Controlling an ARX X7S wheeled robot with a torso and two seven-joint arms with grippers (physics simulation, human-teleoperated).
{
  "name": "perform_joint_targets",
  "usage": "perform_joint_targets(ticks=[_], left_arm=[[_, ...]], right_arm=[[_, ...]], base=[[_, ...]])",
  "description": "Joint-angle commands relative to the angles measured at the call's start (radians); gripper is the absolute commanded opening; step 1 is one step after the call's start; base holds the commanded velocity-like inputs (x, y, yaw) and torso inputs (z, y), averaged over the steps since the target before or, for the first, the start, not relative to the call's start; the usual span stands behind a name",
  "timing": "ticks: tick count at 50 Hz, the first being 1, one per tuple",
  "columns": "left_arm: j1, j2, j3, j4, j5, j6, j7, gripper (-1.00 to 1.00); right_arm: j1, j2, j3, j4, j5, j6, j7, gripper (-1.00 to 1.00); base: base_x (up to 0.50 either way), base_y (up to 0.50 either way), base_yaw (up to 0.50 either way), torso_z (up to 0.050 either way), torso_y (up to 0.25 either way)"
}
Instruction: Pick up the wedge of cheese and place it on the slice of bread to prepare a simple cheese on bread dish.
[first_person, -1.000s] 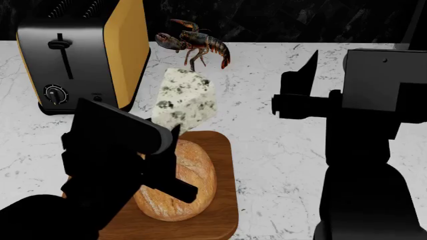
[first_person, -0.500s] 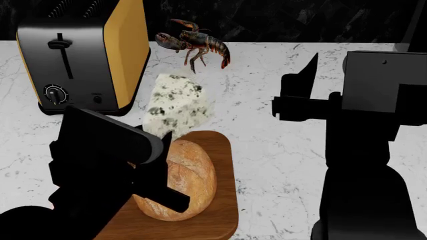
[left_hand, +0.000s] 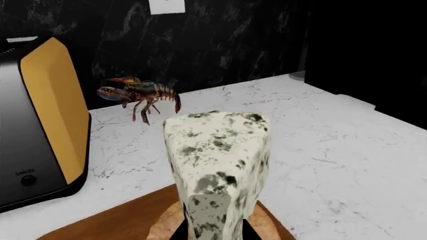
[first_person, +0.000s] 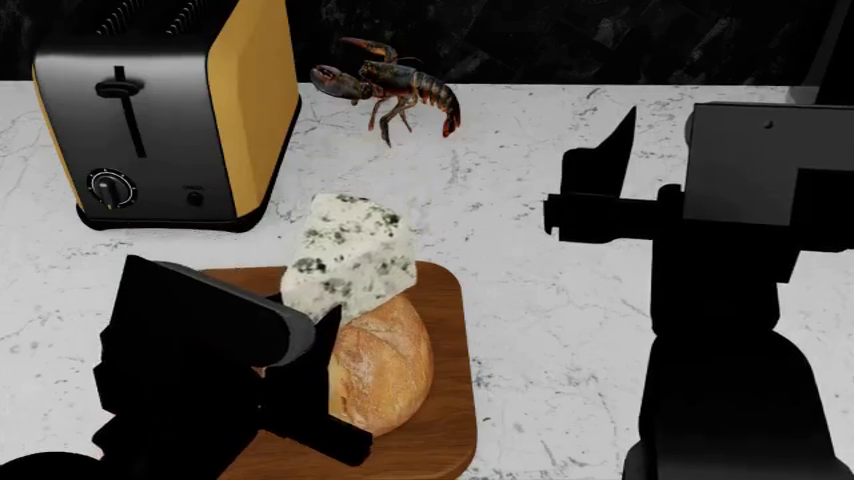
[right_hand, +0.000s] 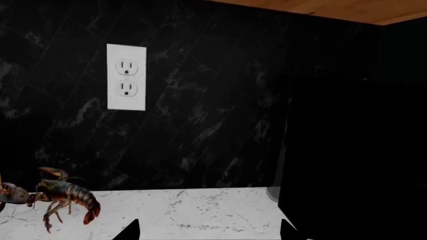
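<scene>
The wedge of cheese (first_person: 344, 255), cream-white with dark mould spots, hangs wide end up over the far end of the slice of bread (first_person: 384, 365), a golden-brown crusty loaf. My left gripper (first_person: 327, 320) is shut on the wedge's lower end. In the left wrist view the cheese (left_hand: 217, 165) fills the middle, with the gripper (left_hand: 210, 234) clamping it from both sides and bread crust (left_hand: 267, 224) showing beneath. Whether cheese and bread touch I cannot tell. My right gripper (first_person: 594, 185) hovers open and empty over the counter at right, as its own view (right_hand: 210, 232) shows.
The loaf lies on a brown wooden cutting board (first_person: 441, 410). A black-and-yellow toaster (first_person: 160, 110) stands at the back left. A lobster (first_person: 394, 90) sits near the black wall behind. White marble counter (first_person: 534, 290) stretches to the right. A wall outlet (right_hand: 126, 77) shows above.
The left gripper has drawn back and down with the cheese, carrying it from above the counter behind the board to over the loaf's far end. The right arm has stayed still.
</scene>
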Motion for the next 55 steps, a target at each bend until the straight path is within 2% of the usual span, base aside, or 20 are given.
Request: perform_joint_targets(ticks=[1, 50, 51, 55], left_arm=[[0.032, -0.012, -0.052, 0.045, -0.05, -0.025, -0.039, -1.0], [0.035, -0.043, -0.033, 0.034, -0.091, 0.008, -0.078, -1.0], [0.033, -0.043, -0.031, 0.033, -0.093, 0.008, -0.077, 1.0], [0.03, -0.044, -0.03, 0.026, -0.095, 0.015, -0.078, 1.0]], right_arm=[[-0.002, 0.004, -0.003, -0.001, 0.007, 0.003, 0.006, 1.0], [0.003, 0.021, -0.015, -0.003, 0.044, 0.008, 0.035, 1.0], [0.001, 0.022, -0.015, 0.0, 0.045, 0.003, 0.036, 1.0], [0.001, 0.023, -0.016, 0.004, 0.047, 0.001, 0.037, 1.0]], base=[[0.0, 0.0, 0.0, 0.0, 0.0], [0.0, 0.0, 0.0, 0.0, 0.001], [0.0, 0.0, 0.0, 0.0, 0.0], [0.0, 0.0, 0.0, 0.0, 0.0]])
